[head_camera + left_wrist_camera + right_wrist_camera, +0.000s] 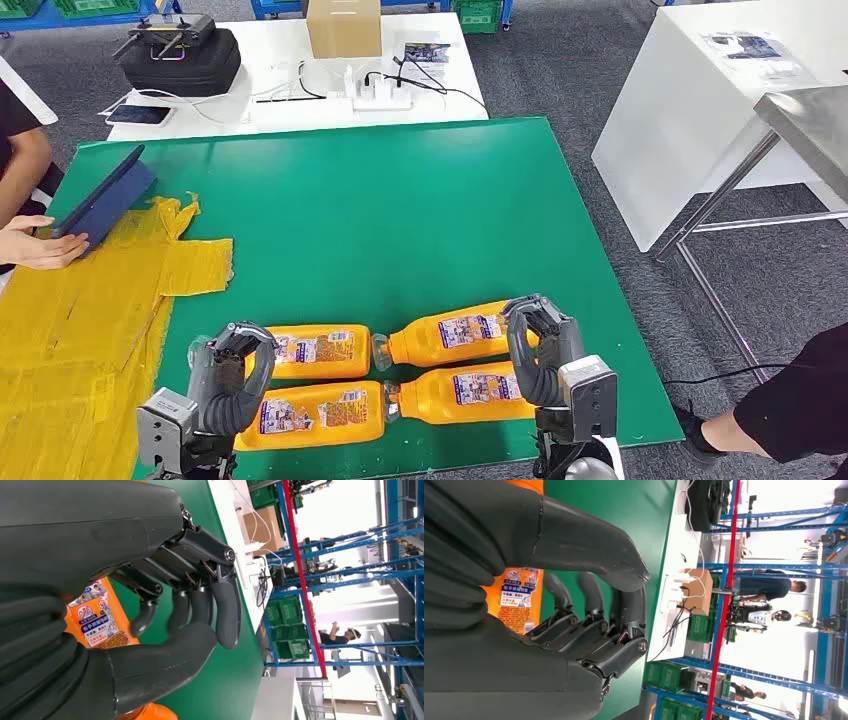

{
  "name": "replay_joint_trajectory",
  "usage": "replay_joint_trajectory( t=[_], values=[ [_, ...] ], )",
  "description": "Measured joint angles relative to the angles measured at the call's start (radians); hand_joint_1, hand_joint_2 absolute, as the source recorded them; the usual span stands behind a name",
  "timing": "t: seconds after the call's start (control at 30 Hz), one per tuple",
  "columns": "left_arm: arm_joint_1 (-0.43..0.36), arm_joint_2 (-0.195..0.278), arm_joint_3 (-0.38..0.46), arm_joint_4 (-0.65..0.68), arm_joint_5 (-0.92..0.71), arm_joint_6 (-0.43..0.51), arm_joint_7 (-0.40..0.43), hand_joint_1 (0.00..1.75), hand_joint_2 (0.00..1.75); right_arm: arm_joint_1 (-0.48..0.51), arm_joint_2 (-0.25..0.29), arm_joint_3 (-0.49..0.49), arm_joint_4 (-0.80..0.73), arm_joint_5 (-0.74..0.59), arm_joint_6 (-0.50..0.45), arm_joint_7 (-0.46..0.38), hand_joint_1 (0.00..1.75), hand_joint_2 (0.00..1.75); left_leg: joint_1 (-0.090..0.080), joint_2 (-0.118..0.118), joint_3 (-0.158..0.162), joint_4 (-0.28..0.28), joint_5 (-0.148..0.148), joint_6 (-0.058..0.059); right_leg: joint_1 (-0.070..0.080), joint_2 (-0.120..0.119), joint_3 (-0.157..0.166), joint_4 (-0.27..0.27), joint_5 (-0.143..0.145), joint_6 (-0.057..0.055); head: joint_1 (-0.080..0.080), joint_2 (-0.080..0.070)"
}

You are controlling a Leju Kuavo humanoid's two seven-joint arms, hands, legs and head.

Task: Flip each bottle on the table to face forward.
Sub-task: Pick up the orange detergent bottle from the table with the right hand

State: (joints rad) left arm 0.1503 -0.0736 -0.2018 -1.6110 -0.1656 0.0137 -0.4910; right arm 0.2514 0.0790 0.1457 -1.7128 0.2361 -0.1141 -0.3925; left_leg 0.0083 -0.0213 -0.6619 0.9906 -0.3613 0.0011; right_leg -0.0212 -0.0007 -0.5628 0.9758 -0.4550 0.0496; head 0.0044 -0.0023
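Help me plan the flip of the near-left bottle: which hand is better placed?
Left hand: it hovers right over the near-left bottle, while the right hand sits over the right-side bottles.

Four orange bottles [318, 351] lie on the green counter [400, 210] (two rows of two, toward six o'clock). Two robot hands, left robot hand [232, 375] and right robot hand [540, 350]. One cardboard box [343, 27] at twelve o'clock.

Four bottles [318, 351] looking like glossy orange plastic w/ paper labels. Table [400, 210] showing matt green, smooth. Yellow tape [90, 300] lying crinkled, shiny. Hands [232, 375] looking matt dark plastic/rubber, wrists w/ metal housing. Box [343, 27] looking cardboard.
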Motion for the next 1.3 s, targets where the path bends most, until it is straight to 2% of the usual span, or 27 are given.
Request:
replay_joint_trajectory(
  t=[0.1,0.17,0.23,0.27,0.4,0.57,0.6,0.63,0.73,0.77,0.87,0.93,1.13,1.3],
  values=[
    [0.002,-0.002,0.001,-0.001,-0.012,0.044,-0.026,1.75,1.75,-0.004,0.004,0.005,0.001,-0.01,0.005,-0.022,1.75,1.75,0.0,0.0,-0.001,0.0,0.0,0.0,0.0,0.0,0.004,0.0,0.0,0.0,0.0,0.0],
    [0.01,-0.011,0.003,-0.01,-0.034,0.177,-0.085,1.75,1.75,-0.029,0.028,0.036,0.013,-0.028,-0.013,-0.068,1.75,1.75,-0.001,0.002,-0.001,0.0,0.001,0.0,0.001,0.001,0.006,0.001,0.001,0.0,0.0,0.0],
    [0.015,-0.019,0.006,-0.027,-0.045,0.309,-0.124,1.75,1.75,-0.082,0.061,0.103,0.042,-0.045,-0.08,-0.091,1.75,1.75,-0.001,0.004,0.001,0.0,0.001,0.0,0.001,0.003,0.003,0.001,0.001,-0.001,0.0,0.0],
    [0.015,-0.02,0.006,-0.034,-0.045,0.343,-0.127,1.75,1.75,-0.109,0.07,0.14,0.057,-0.053,-0.116,-0.089,1.75,1.75,0.0,0.004,0.002,0.0,0.001,0.0,0.001,0.003,0.002,0.001,0.001,-0.001,-0.001,0.0],
    [0.016,-0.019,0.007,-0.044,-0.046,0.382,-0.119,1.75,1.75,-0.191,0.074,0.241,0.1,-0.068,-0.18,-0.073,1.75,1.75,0.001,-0.001,0.003,0.0,0.0,0.0,0.001,0.0,0.0,0.0,-0.001,-0.001,0.0,0.0],
    [0.014,-0.018,0.01,-0.044,-0.046,0.388,-0.114,1.75,1.75,-0.231,0.069,0.284,0.126,-0.069,-0.19,-0.069,1.75,1.75,0.0,-0.001,0.003,0.0,0.0,0.0,0.0,0.0,0.001,0.0,-0.001,-0.001,0.0,0.0],
    [0.014,-0.018,0.011,-0.044,-0.046,0.388,-0.114,1.74,1.75,-0.234,0.068,0.289,0.13,-0.069,-0.191,-0.069,1.7,1.75,0.0,-0.001,0.002,0.0,0.0,0.0,0.0,0.0,0.001,0.0,-0.001,-0.001,0.0,0.0],
    [0.014,-0.018,0.011,-0.044,-0.046,0.388,-0.114,1.32,1.75,-0.237,0.067,0.293,0.133,-0.069,-0.191,-0.069,1.37,1.75,0.0,-0.001,0.002,0.0,0.0,0.0,0.0,0.0,0.003,0.0,-0.001,0.0,0.0,0.0],
    [0.014,-0.018,0.011,-0.044,-0.045,0.389,-0.112,0.02,1.75,-0.243,0.066,0.303,0.143,-0.069,-0.191,-0.068,0.1,1.75,0.0,-0.001,0.001,0.0,0.001,0.0,0.0,0.0,0.006,0.0,0.0,0.0,0.0,0.0],
    [0.013,-0.018,0.012,-0.044,-0.044,0.392,-0.11,0.0,1.75,-0.248,0.066,0.305,0.147,-0.068,-0.191,-0.065,0.0,1.75,0.0,-0.001,0.0,0.0,0.001,0.0,0.0,0.0,0.007,0.0,0.0,0.0,0.0,0.0],
    [0.006,-0.017,0.019,-0.044,-0.031,0.395,-0.105,0.0,1.75,-0.276,0.065,0.316,0.165,-0.04,-0.192,-0.034,0.0,1.75,0.0,0.0,0.0,0.0,0.001,0.0,0.001,0.0,0.007,0.0,0.0,0.0,0.0,0.0],
    [-0.001,-0.017,0.029,-0.044,-0.017,0.385,-0.103,0.0,1.75,-0.316,0.06,0.333,0.194,0.018,-0.187,0.015,0.0,1.75,0.0,0.0,0.0,0.0,0.001,0.0,0.001,0.0,0.007,0.001,0.001,-0.001,0.0,0.0],
    [-0.048,-0.015,0.061,-0.043,0.0,0.308,-0.089,0.0,1.75,-0.553,0.054,0.458,0.448,0.371,-0.122,0.22,0.0,1.75,0.0,0.001,0.0,0.0,0.005,0.0,0.002,0.0,0.006,0.001,0.004,-0.003,0.0,0.0],
    [-0.089,-0.014,0.068,-0.036,0.007,0.274,-0.076,0.0,1.75,-0.722,0.116,0.58,0.698,0.577,-0.11,0.322,0.0,1.75,0.001,0.001,0.0,0.0,0.006,0.0,0.002,0.0,0.006,0.001,0.004,-0.002,0.0,0.0]
  ],
)
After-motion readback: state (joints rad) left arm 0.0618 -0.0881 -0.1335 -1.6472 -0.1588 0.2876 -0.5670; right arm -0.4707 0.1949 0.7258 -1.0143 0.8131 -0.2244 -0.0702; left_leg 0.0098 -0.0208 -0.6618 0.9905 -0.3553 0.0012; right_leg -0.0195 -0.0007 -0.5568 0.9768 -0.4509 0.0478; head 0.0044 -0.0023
